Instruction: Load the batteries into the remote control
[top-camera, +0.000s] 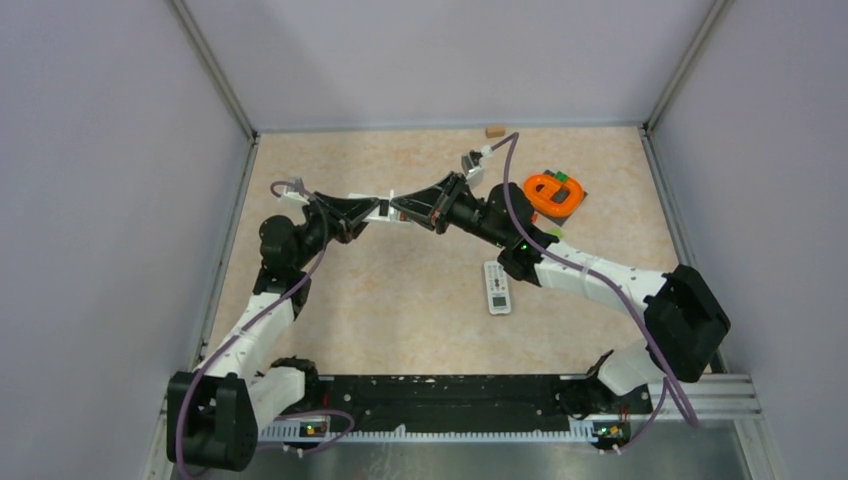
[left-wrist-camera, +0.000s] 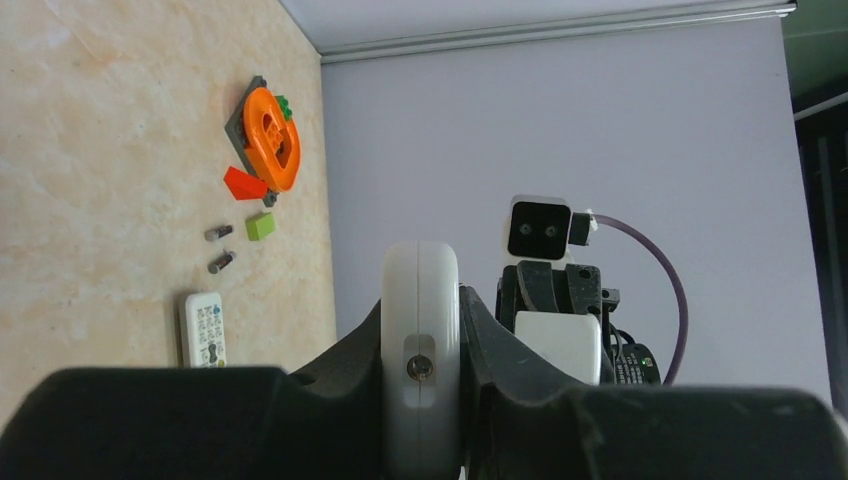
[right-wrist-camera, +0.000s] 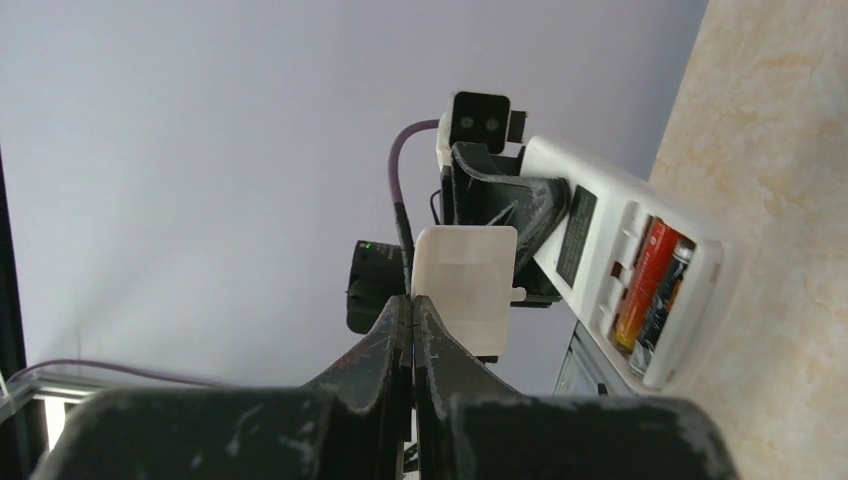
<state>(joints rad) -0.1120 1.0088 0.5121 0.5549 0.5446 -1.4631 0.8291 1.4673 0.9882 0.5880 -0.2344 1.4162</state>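
Left gripper (top-camera: 375, 210) clamps remote (right-wrist-camera: 600, 250) above table (top-camera: 400, 300), long axis toward right gripper (top-camera: 405, 213), pinched on white body (right-wrist-camera: 465, 285). Only right wrist shows two batteries (right-wrist-camera: 645, 285) lying lengthwise in compartment (right-wrist-camera: 620, 262); only left wrist, two loose batteries (left-wrist-camera: 221, 263) on table.

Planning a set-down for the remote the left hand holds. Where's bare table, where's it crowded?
Bare: the middle stretch between left arm and the lying remote, down to the base rail; also the far-left corner. Crowded: far right, around orange toy, green block, loose batteries.
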